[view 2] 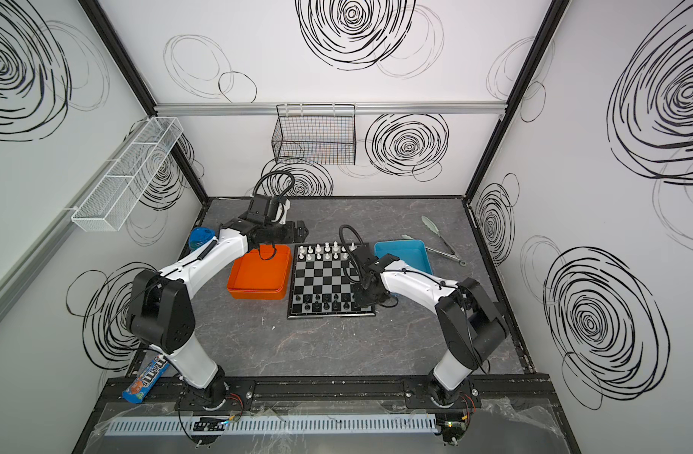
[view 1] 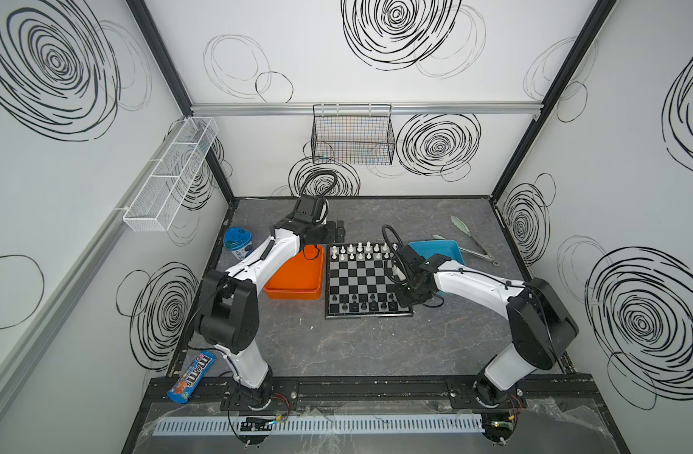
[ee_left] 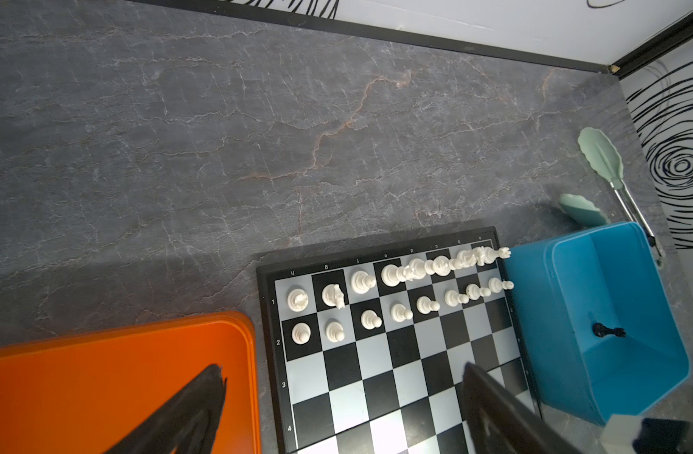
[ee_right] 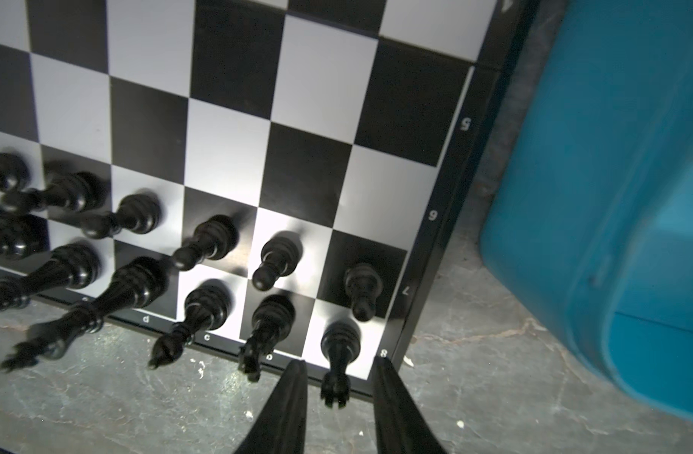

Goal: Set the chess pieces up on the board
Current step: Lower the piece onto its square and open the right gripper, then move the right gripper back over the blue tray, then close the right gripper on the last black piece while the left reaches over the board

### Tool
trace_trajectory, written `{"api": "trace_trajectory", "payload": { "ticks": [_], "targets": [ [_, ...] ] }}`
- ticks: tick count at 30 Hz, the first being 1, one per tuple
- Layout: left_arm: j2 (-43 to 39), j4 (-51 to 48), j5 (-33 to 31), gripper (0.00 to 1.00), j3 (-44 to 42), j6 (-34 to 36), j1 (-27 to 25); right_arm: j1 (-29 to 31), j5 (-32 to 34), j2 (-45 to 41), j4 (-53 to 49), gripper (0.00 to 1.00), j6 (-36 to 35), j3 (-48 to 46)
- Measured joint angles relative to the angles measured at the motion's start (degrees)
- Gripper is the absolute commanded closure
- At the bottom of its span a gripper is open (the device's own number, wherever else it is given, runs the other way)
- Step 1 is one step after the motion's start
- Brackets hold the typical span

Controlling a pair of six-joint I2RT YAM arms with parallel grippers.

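Observation:
The board [view 1: 360,279] lies in the middle of the table in both top views. White chess pieces [view 1: 360,248] fill its two far rows, and several black ones [view 1: 360,304] stand on its two near rows. In the right wrist view a black rook [ee_right: 339,342] stands upright on the near right corner square. My right gripper [ee_right: 339,367] is open around its top, with a gap on each side. One black piece [ee_left: 606,331] lies on its side in the blue tray [ee_left: 565,314]. My left gripper [ee_left: 343,367] hangs open and empty near the board's far left corner [view 1: 337,232].
An orange tray [view 1: 294,275] touches the board's left side and the blue tray [view 1: 439,249] sits at its far right. Green-tipped tongs [view 1: 470,239] lie behind the blue tray. A blue-lidded cup [view 1: 237,239] and a candy bag [view 1: 193,377] are on the left.

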Motion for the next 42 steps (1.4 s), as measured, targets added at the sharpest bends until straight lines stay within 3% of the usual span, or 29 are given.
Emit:
{"api": "trace_trajectory", "payload": {
  "ticks": [9, 12, 16, 19, 27, 37, 42],
  "targets": [
    [-0.42, -0.04, -0.11, 0.03, -0.44, 0.04, 0.02, -2.8, 1.95, -1.75, -1.97, 0.53, -2.03, 6.16],
    [-0.9, -0.61, 0.37, 0.03, -0.7, 0.9, 0.0, -8.24, 1.57, -2.6, -1.73, 0.42, -3.28, 6.84],
    [-0.9, -2.54, 0.83, 0.03, -0.31, 3.13, -1.18, -17.09, 1.2, -3.19, -1.14, 0.14, -5.22, 7.43],
    [-0.57, -4.59, 1.18, 0.03, 1.38, 5.01, -3.39, -22.21, 0.87, -3.21, -0.39, 0.08, -6.25, 7.74],
    [2.71, -6.03, 2.21, 0.03, 11.13, 11.63, -12.39, -29.79, 0.55, -1.81, 0.79, 0.02, -8.5, 7.72],
    [2.73, -4.52, 5.2, 0.03, 6.62, 14.6, -14.97, -32.17, 0.57, 2.73, 1.73, 0.0, -9.57, 6.23],
    [2.73, -4.35, 6.36, 0.03, 5.68, 15.28, -16.28, -32.17, 0.37, 4.92, 2.21, 0.08, -9.7, 6.23]
  ]
}}
